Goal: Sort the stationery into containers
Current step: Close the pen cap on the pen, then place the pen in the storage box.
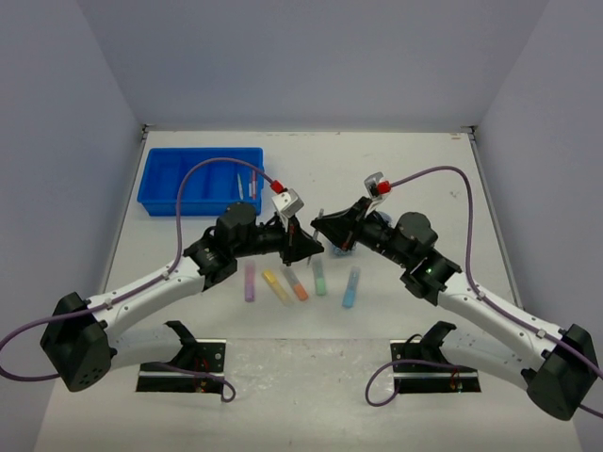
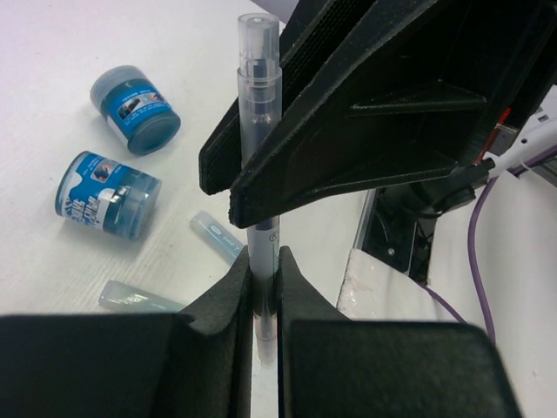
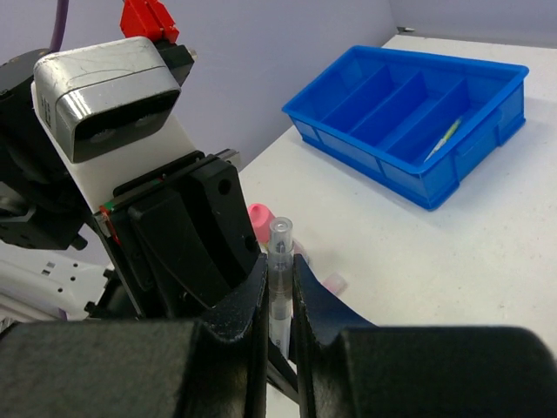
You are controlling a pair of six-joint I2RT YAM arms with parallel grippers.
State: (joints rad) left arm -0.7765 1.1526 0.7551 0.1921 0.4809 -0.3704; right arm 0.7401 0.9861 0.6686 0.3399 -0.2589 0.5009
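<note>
Clear plastic pen is clamped by left jaws and right jaws together; opposing pulls could snap it.

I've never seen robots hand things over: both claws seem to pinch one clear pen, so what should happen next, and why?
Probably the right gripper should open: the left gripper clamps the same pen, and the blue tray sits nearer it.
</note>
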